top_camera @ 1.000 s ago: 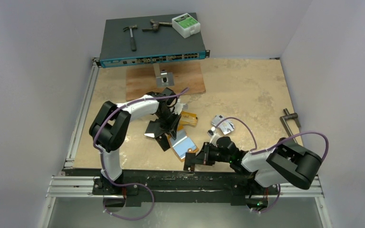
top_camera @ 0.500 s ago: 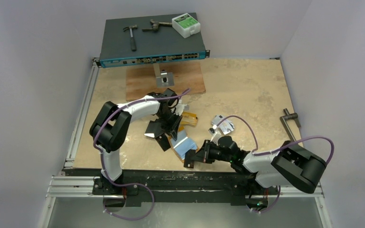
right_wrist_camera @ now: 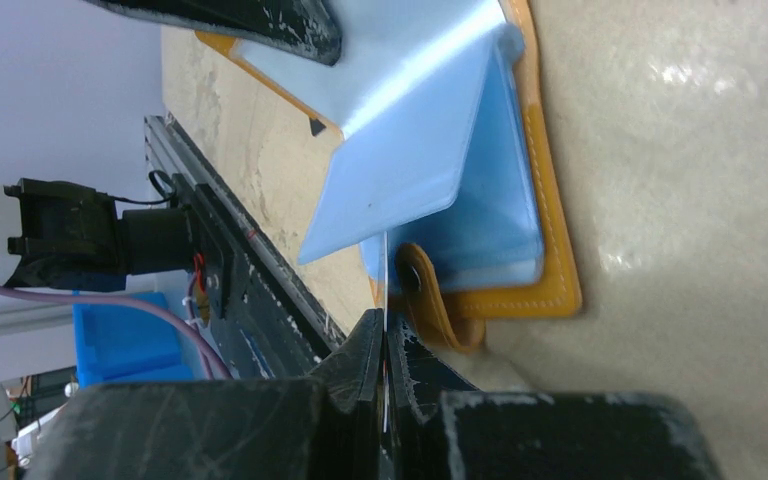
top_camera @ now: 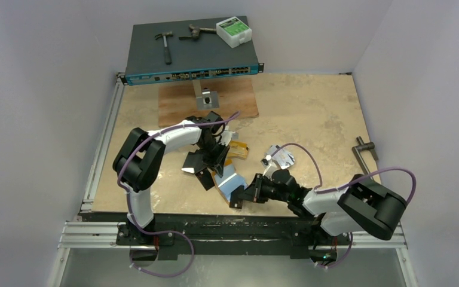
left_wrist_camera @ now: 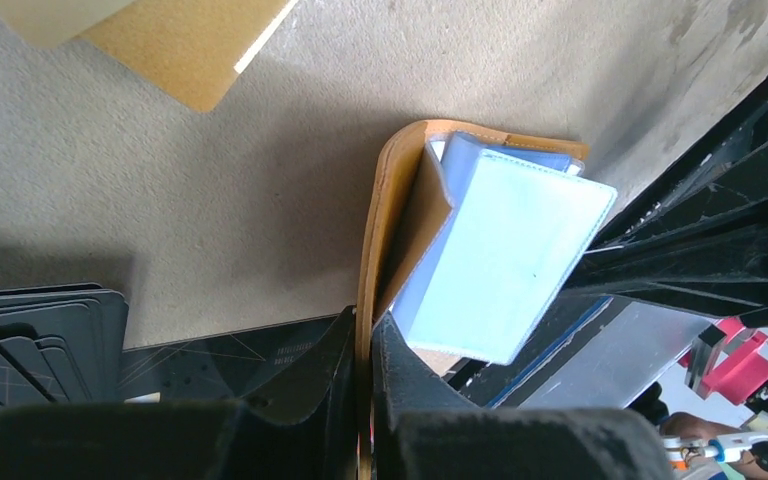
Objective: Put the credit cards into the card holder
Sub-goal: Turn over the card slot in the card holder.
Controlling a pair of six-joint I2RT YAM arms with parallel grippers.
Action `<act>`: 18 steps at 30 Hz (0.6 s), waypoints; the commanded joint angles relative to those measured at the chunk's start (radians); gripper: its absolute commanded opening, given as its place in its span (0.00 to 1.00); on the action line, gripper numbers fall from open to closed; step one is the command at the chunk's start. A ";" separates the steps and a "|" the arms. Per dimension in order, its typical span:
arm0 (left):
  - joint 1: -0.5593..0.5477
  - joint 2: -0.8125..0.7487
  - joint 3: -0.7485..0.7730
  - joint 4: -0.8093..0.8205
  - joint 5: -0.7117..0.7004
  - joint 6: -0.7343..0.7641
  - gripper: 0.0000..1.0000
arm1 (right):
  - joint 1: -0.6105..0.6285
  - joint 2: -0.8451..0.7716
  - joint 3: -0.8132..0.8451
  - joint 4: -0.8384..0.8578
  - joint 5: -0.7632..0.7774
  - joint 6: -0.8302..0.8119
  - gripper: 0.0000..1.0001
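Observation:
The orange card holder (top_camera: 230, 181) lies open near the front edge, its pale blue sleeves (left_wrist_camera: 500, 260) fanned up. My left gripper (left_wrist_camera: 365, 335) is shut on its orange cover, also seen from above (top_camera: 215, 162). My right gripper (right_wrist_camera: 385, 335) is shut on a thin card (right_wrist_camera: 385, 290) seen edge-on, its tip at the sleeves beside the snap tab (right_wrist_camera: 425, 300). From above it sits just right of the holder (top_camera: 240, 199). Black cards (top_camera: 192, 162) lie left of the holder, orange-gold cards (top_camera: 237, 149) behind it, silvery-white cards (top_camera: 282, 156) to the right.
A network switch (top_camera: 191, 54) at the back carries a hammer (top_camera: 165, 45) and a white box (top_camera: 234, 31). A wooden board (top_camera: 227, 98) with a metal bracket (top_camera: 205, 97) lies before it. A metal handle (top_camera: 366, 150) lies at the right edge.
My right gripper has edged up and left with its card, closer to the holder's sleeves. The left gripper stays on the cover.

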 commanded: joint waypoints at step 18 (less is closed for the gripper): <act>0.057 -0.017 0.005 0.009 0.126 -0.024 0.18 | -0.031 0.190 0.183 0.081 -0.030 -0.084 0.00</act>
